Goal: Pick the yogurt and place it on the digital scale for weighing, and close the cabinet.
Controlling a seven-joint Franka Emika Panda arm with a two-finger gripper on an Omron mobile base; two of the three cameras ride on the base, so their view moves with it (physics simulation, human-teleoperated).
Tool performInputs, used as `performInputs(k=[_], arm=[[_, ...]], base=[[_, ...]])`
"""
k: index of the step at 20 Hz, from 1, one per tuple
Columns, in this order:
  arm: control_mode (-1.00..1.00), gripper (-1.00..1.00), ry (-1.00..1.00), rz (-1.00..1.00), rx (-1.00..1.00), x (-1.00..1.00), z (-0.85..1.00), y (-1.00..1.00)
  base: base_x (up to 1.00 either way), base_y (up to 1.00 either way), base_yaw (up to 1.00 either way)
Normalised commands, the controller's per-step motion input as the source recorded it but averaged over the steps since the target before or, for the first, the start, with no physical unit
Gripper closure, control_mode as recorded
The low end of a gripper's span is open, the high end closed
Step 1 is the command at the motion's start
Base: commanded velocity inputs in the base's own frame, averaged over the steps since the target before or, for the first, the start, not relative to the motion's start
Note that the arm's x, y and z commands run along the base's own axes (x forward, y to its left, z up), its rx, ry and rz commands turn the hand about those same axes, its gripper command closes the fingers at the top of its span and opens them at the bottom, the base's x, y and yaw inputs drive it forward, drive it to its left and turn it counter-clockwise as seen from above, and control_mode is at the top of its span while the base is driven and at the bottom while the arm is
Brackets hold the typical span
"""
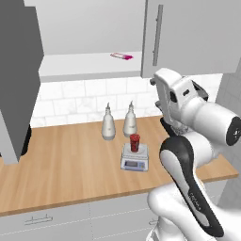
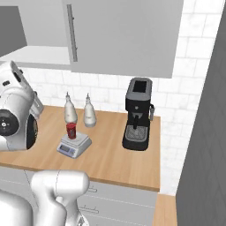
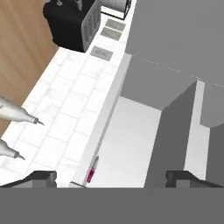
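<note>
While yogurt tops scale, cabinet holds packet.

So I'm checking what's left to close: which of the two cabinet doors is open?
The left door of the cabinet is swung out toward the room, baring the white shelf; the right door sits flat and shut.

White glossy arm, rounded bulky segments. Dark grey/black oval inlay on the link at lower right of left base view, faint light marking on it. Black round joint cap at right edge. Tool fingertips small, dark, blocky.
</note>
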Motion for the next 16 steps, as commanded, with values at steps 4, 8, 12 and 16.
performInputs(k=[4,8,12,16], arm=[[-1.00,-1.00,-0.04,0.00,0.10,-0.02,-0.63,0.96],[-1.00,-1.00,-0.05,0.00,0.10,0.01,-0.58,0.92],[-1.00,-1.00,-0.04,0.01,0.18,-0.32,-0.32,0.79],[-1.00,-1.00,0.00,0.02,0.18,-0.37,-0.16,0.90]], base=[[0.00,0.00,0.00],[0.00,0.00,0.00],[0.00,0.00,0.00],[0.00,0.00,0.00]])
